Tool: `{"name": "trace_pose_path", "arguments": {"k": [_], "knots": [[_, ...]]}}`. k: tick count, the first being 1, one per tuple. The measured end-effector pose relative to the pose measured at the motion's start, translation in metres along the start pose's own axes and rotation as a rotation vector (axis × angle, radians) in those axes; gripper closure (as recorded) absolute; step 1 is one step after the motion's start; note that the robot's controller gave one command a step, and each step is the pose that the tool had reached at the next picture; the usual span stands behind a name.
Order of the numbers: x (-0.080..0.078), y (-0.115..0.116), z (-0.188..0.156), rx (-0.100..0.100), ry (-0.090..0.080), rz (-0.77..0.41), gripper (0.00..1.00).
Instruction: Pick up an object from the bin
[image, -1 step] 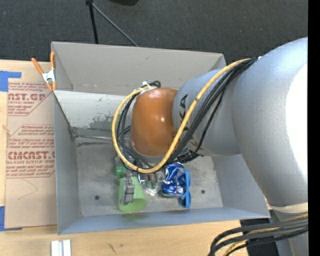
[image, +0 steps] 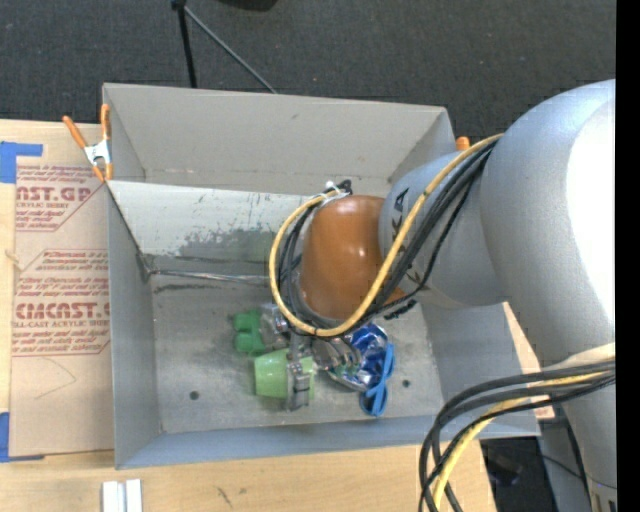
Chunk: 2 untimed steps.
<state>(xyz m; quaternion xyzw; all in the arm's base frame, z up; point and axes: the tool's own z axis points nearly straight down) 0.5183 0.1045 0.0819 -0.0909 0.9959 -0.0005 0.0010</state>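
The end effector (image: 297, 381) is low in the grey bin (image: 131, 330), down at the floor under the arm's orange cover (image: 340, 255); whether it is apart or together cannot be told, since the cover and cables hide much of it; a pale green cup-shaped piece (image: 267, 375) lies right against its left side, though a grip on it cannot be made out; a second, darker green piece (image: 244, 334) sits near, up and to its left; a blue looped thing (image: 379, 366) lies just to its right.
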Motion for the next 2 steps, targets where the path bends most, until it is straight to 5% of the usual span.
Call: {"name": "trace_pose_path", "arguments": {"k": [1, 2], "knots": [[-0.002, 0.002, -0.003, -0.003, -0.006, -0.001, 1.00], [-0.004, -0.019, -0.131, 0.000, -0.005, -0.673, 1.00]]}}
